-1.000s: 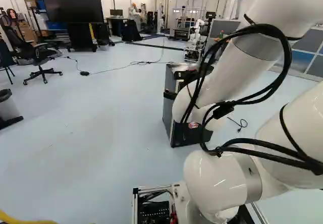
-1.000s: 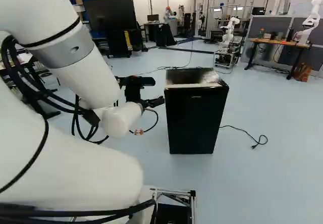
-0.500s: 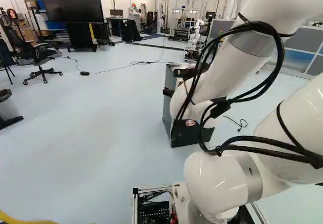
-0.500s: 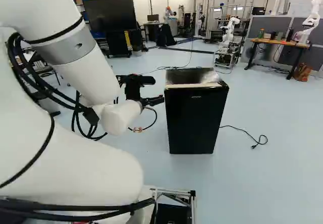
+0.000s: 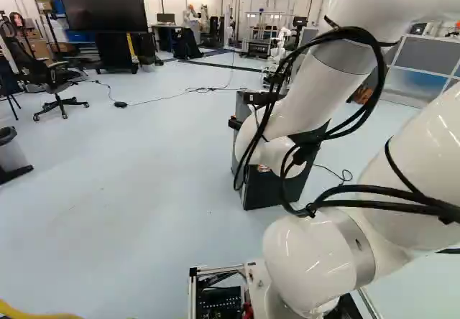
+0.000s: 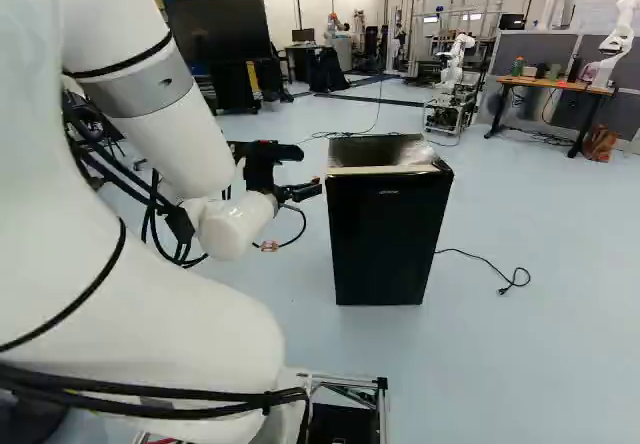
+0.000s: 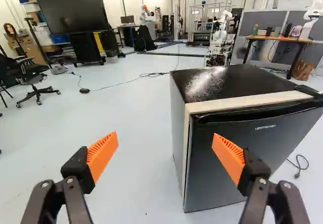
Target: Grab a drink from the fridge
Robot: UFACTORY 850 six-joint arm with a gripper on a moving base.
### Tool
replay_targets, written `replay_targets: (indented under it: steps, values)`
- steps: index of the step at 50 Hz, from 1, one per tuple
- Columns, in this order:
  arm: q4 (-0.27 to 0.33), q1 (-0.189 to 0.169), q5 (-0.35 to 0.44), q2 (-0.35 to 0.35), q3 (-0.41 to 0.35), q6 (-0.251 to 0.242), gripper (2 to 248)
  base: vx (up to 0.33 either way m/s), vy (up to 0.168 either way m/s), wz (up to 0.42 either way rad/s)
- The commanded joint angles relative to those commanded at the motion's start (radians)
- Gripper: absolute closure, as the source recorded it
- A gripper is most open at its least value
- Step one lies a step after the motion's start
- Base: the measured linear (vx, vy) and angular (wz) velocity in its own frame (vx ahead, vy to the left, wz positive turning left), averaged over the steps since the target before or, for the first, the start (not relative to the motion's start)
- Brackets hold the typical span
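The gripper is beside the left edge of the black fridge in the right base view, near its top. In the wrist view the gripper stands open, its orange pads wide apart with nothing between them. The fridge lies ahead, largely beyond one finger, its door shut and a pale strip along the door's edge. The left base view shows the fridge partly covered by my arm. A drink bottle is in view on the desk at the back right.
A loose cable with a plug lies on the floor beside the fridge. Farther off stand an office chair, a large screen, another robot on a cart and a wooden desk.
My arm has shifted left in the left base view; in the right base view the gripper has risen slightly and moved a little left. The base and fridge have stayed put.
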State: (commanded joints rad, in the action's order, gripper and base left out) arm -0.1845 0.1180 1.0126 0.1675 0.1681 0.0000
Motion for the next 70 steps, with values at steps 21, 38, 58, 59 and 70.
replay_targets:
  steps: [21,38,58,59,70]
  values:
    - [-0.081,0.052,0.055,-0.114,0.052,0.000,3,0.000,0.000,0.000]
    - [-0.150,0.091,0.072,-0.214,0.104,0.000,3,0.000,0.000,0.000]
    - [-0.255,0.127,0.083,-0.344,0.190,0.000,3,0.000,0.000,0.000]
    - [-0.261,0.129,0.084,-0.349,0.194,0.000,3,0.000,0.000,0.000]
    - [-0.329,0.145,0.089,-0.394,0.243,0.000,3,0.000,0.000,0.000]
